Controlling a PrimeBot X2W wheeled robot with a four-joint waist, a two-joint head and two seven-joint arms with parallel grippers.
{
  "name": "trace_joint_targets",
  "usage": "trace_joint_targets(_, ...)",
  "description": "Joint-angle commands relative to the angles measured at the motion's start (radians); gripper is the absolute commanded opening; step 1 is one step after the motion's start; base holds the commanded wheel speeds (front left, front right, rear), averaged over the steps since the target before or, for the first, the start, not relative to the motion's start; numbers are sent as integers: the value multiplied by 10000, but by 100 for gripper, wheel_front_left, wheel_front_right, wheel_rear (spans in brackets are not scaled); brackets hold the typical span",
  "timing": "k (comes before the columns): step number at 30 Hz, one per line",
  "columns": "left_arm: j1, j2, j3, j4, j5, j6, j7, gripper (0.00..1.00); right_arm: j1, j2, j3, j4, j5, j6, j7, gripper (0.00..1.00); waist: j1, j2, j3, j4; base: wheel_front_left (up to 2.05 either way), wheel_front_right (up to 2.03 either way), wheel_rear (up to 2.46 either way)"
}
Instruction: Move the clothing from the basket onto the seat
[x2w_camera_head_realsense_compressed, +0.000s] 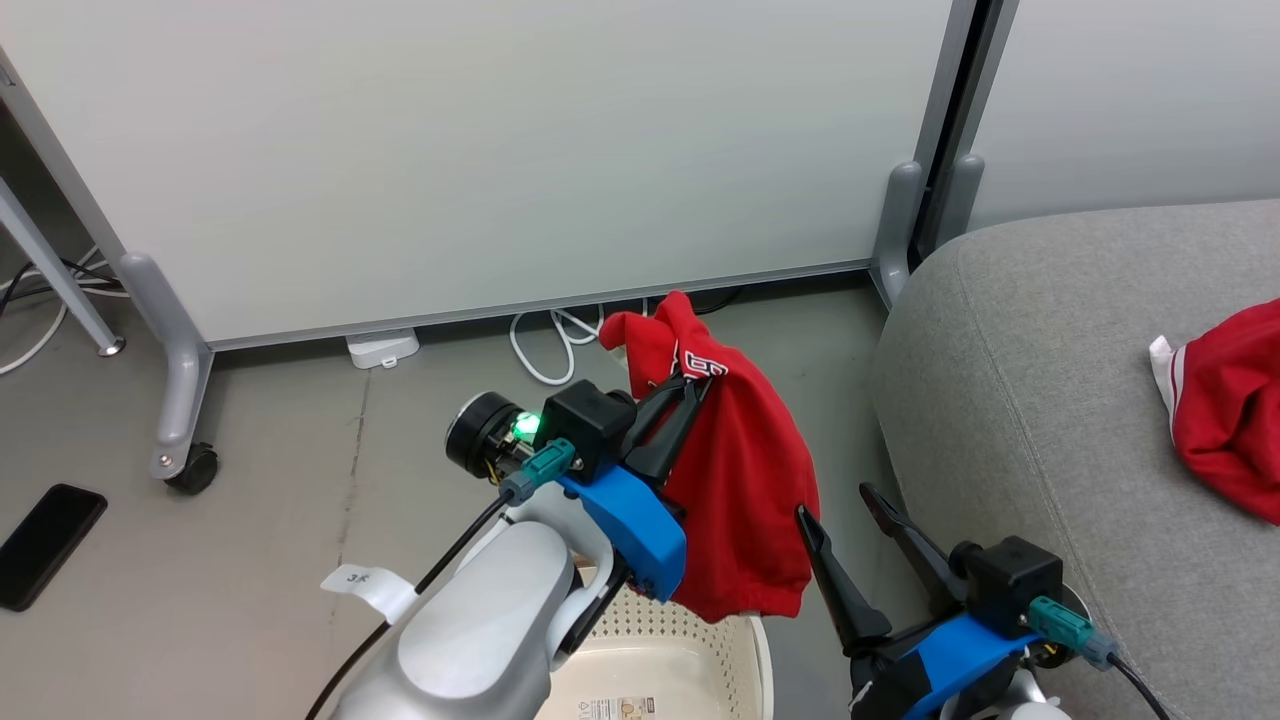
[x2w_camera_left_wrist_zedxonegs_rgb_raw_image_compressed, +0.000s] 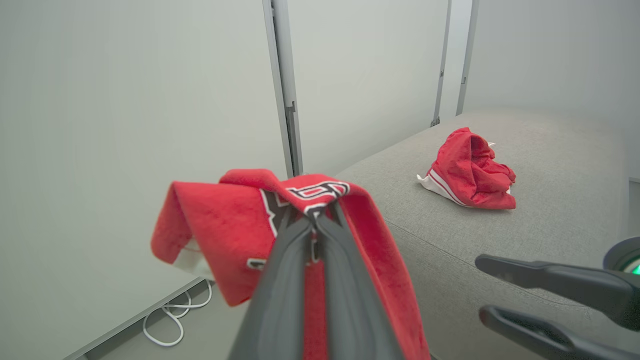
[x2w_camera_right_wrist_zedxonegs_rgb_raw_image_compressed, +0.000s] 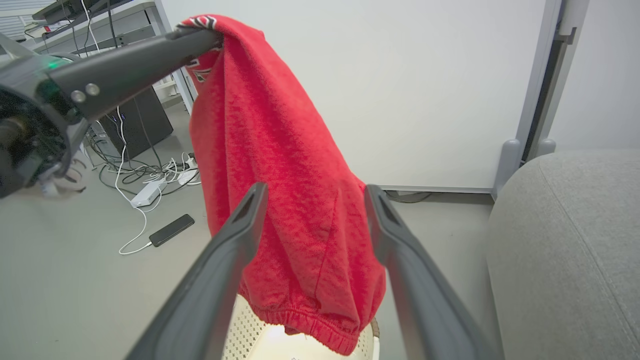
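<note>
One grey seat (x2w_camera_head_realsense_compressed: 1050, 400) takes up the robot's right side. On the floor just beside it, below the arms, stands the cream basket (x2w_camera_head_realsense_compressed: 700, 650). A lettered red garment (x2w_camera_head_realsense_compressed: 745, 480) hangs in the air above the basket, its elastic hem dangling low over the rim, short of the seat. A second red garment, striped (x2w_camera_left_wrist_zedxonegs_rgb_raw_image_compressed: 467, 170), lies crumpled on top of the seat, well back from the near edge. The left gripper (x2w_camera_head_realsense_compressed: 690, 385) is clamped on the lettered garment's upper fold. The right gripper (x2w_camera_head_realsense_compressed: 835, 502) hovers spread and empty between the hanging cloth and the seat.
</note>
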Motion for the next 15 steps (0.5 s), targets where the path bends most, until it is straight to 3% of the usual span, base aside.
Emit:
trace_joint_targets(1, -182, 16, 6, -21, -3, 3, 18, 0, 130, -4, 11, -23, 72, 5, 13, 100, 1, -1, -2, 5, 0, 0, 0)
trace_joint_targets(15, -339, 19, -163, 40, -129, 147, 167, 0, -450, -4, 609, 369, -69, 5, 36, 100, 1, -1, 71, 18, 0, 0, 0)
